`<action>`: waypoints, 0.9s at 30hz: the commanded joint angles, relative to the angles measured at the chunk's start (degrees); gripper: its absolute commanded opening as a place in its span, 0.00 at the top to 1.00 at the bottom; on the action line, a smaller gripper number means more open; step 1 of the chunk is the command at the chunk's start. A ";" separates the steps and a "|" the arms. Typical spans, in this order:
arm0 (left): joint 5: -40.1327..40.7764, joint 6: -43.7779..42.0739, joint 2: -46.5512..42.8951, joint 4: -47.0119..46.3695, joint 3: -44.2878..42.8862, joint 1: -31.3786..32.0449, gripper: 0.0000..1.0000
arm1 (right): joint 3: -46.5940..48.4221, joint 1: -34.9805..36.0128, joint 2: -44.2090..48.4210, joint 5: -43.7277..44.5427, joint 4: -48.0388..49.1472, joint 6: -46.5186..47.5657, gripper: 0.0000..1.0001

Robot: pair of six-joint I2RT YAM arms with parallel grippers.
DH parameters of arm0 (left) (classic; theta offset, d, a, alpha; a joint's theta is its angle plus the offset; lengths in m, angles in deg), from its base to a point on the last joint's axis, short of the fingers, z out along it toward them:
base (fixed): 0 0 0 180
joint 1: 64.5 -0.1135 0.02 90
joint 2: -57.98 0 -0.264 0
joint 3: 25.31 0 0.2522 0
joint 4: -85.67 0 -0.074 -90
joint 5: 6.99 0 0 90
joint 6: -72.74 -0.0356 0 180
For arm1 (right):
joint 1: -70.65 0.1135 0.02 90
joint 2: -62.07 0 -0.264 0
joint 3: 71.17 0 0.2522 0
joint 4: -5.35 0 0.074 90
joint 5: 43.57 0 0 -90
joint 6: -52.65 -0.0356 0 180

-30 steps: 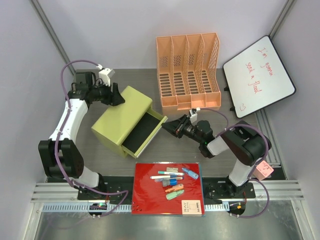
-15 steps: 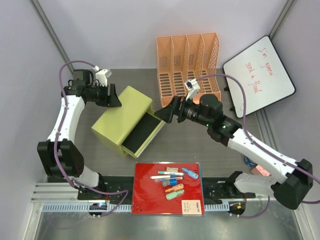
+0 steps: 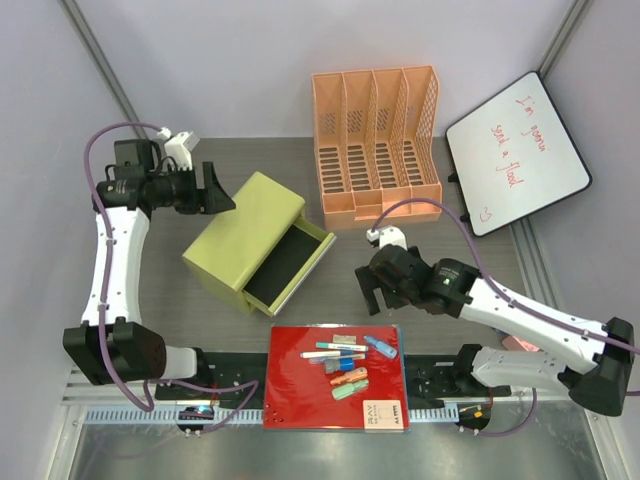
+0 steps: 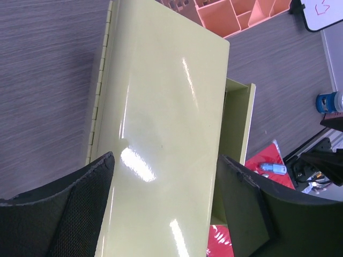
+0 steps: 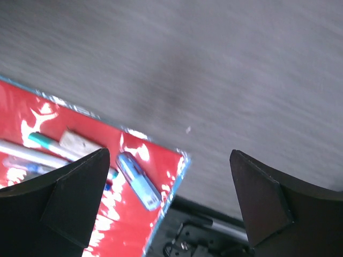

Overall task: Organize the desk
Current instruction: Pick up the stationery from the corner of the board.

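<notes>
We saw the left gripper (image 4: 166, 160) wide open and empty, with the green cabinet (image 4: 161, 96) right under its fingers and the drawer (image 3: 287, 265) pulled out on its far side. The right gripper (image 5: 169, 155) was also open and empty. Bare desk (image 5: 225, 59) lay beneath and ahead of it, the red folder (image 5: 134, 219) at its lower left, carrying a small blue item (image 5: 138, 181). We judged the desk stiff, heavy and slick, with nothing to grab. Loose bits would slide, so pinch them across their narrow sides.
</notes>
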 commanded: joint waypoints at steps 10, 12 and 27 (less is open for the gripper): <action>-3.47 0.73 -1.02 0.82 0.27 -2.61 0.22 | -0.19 9.97 -1.22 -5.83 -15.06 -14.42 0.15; -3.73 0.73 -1.20 0.56 1.06 -2.70 0.22 | -1.15 11.82 -2.63 -6.18 -15.24 -15.92 0.15; -5.84 -3.66 -2.26 2.75 2.03 -5.33 0.22 | -14.51 15.69 -7.29 -2.67 -0.30 -26.55 0.23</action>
